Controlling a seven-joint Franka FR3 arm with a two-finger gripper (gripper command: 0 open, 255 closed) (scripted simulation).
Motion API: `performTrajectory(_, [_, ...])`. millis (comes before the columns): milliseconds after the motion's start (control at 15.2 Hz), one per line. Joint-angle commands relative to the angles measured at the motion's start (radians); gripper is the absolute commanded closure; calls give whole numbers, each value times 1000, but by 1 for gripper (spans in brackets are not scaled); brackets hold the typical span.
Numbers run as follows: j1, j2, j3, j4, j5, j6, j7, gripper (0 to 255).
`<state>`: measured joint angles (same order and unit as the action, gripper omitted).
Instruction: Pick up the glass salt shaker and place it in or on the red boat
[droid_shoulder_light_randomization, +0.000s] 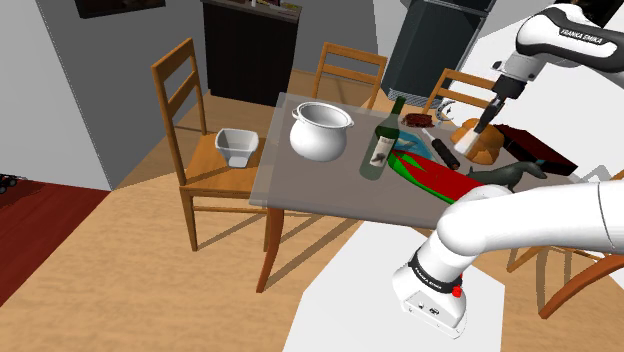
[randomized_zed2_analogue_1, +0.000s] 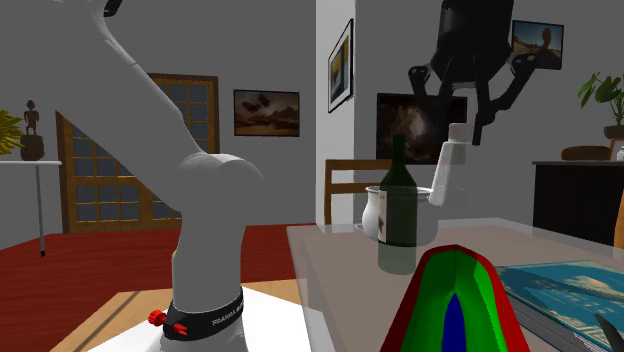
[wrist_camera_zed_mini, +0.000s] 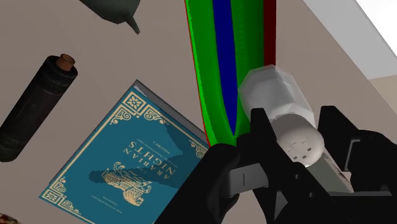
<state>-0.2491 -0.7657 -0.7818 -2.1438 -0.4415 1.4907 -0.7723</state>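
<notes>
My gripper (droid_shoulder_light_randomization: 488, 117) hangs above the far end of the table, shut on the salt shaker (droid_shoulder_light_randomization: 484, 124). The shaker (wrist_camera_zed_mini: 275, 95) is a pale faceted jar with a white perforated cap, clasped at the cap end between my two black fingers (wrist_camera_zed_mini: 263, 137). In the second exterior view the shaker (randomized_zed2_analogue_1: 447, 170) hangs tilted under the gripper (randomized_zed2_analogue_1: 466, 124), well above the tabletop. The boat (droid_shoulder_light_randomization: 438, 176) has a red hull with green and blue inside and lies on the table by the near edge. It (wrist_camera_zed_mini: 219, 63) lies below the shaker, beside the book. Its bow (randomized_zed2_analogue_1: 455, 300) fills that view's foreground.
A green wine bottle (droid_shoulder_light_randomization: 381, 141) and a white pot (droid_shoulder_light_randomization: 322, 130) stand on the grey table (droid_shoulder_light_randomization: 300, 180). A teal book (wrist_camera_zed_mini: 127, 153), a dark cylinder (wrist_camera_zed_mini: 37, 105) and a dark jug (wrist_camera_zed_mini: 114, 9) lie near the boat. Wooden chairs ring the table; one holds a grey tray (droid_shoulder_light_randomization: 237, 146).
</notes>
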Motion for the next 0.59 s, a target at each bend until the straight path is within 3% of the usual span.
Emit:
performTrajectory(0, [0, 2, -19, -4, -10, 11, -14, 255])
performTrajectory(528, [-13, -17, -58, -110, -44, 104, -5, 255])
